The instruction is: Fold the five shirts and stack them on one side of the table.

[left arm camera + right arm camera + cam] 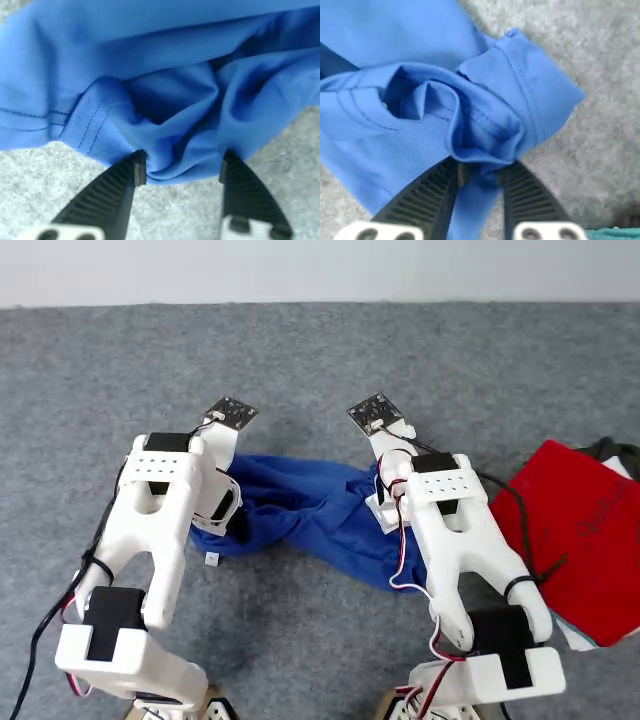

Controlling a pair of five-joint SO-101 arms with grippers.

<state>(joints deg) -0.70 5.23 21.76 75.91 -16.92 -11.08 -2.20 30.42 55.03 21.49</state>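
Blue shirt (310,512) tight in right gripper (480,171), left gripper (183,164) spread-jawed, red shirt (580,530) nearby

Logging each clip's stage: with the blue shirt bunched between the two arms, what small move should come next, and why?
Probably close the left gripper: its fingers stand apart around a fold of the blue shirt, while the right gripper is shut on another part. With both holding, the crumpled shirt could be pulled flat for folding.

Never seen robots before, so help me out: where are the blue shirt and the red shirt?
blue shirt (320,510), high view, its crumpled middle.
red shirt (590,540), high view, its flat top surface.
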